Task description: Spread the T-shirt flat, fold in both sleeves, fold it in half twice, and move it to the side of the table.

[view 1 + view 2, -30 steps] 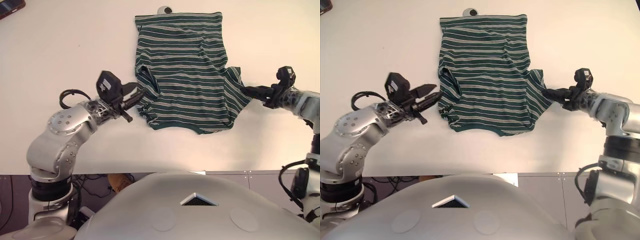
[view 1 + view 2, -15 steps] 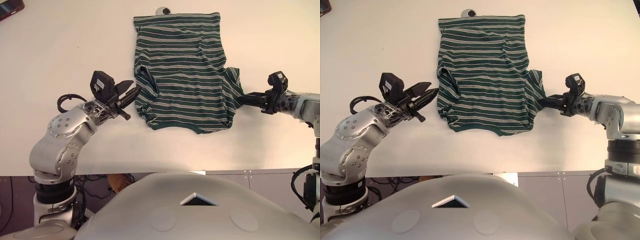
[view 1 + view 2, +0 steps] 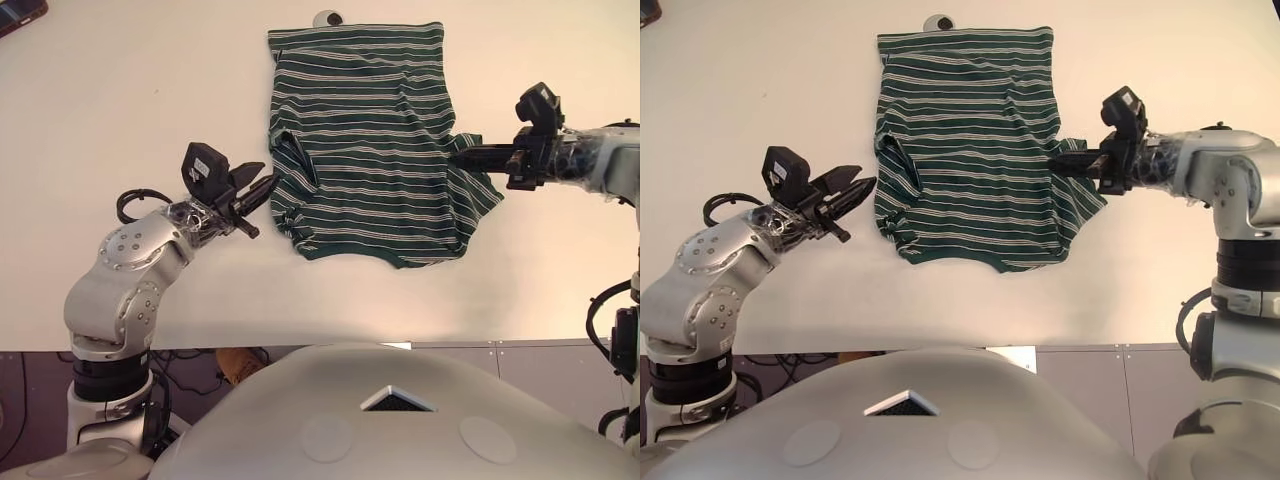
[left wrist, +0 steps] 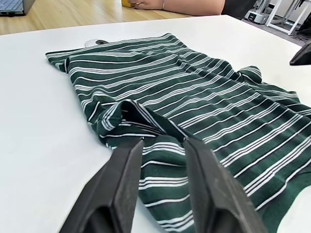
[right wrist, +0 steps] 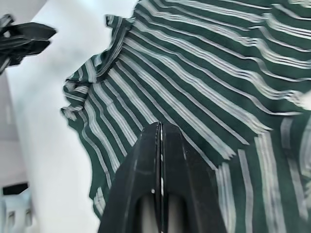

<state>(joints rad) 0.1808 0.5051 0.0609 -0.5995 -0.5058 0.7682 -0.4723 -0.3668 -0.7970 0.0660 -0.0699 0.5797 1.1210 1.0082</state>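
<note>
White worktop (image 3: pixel 120 100), striped green T-shirt (image 3: pixel 370 130) lying on its middle-to-far part.

Left jaws: open to a moderate gap, holding nothing. Fingers (image 4: pixel 121 184) point at the shirt's left edge, tips just beside the cloth near the tucked left sleeve (image 3: pixel 295 160). Cannot tell whether they touch it.

Right jaws: closed, fingers (image 5: pixel 146 165) pressed together with only a thin slit between them. No cloth seen in the slit. Tips sit over the shirt's right edge, just on the far side of the right sleeve (image 3: pixel 482 192). Cannot tell whether they hover or touch.

Shirt: partly spread and wrinkled, straight edge toward the far side. Left sleeve lies folded onto the body, and right sleeve sticks out to the right on the worktop.

Small round grey object (image 3: pixel 328 18) at the shirt's far edge.

Change from the frames before: right arm has swung up and leftward, from beside the right sleeve to over the shirt's right edge. Left arm drew back slightly a second ago and has held nearly still since. Shirt outline about the same.
</note>
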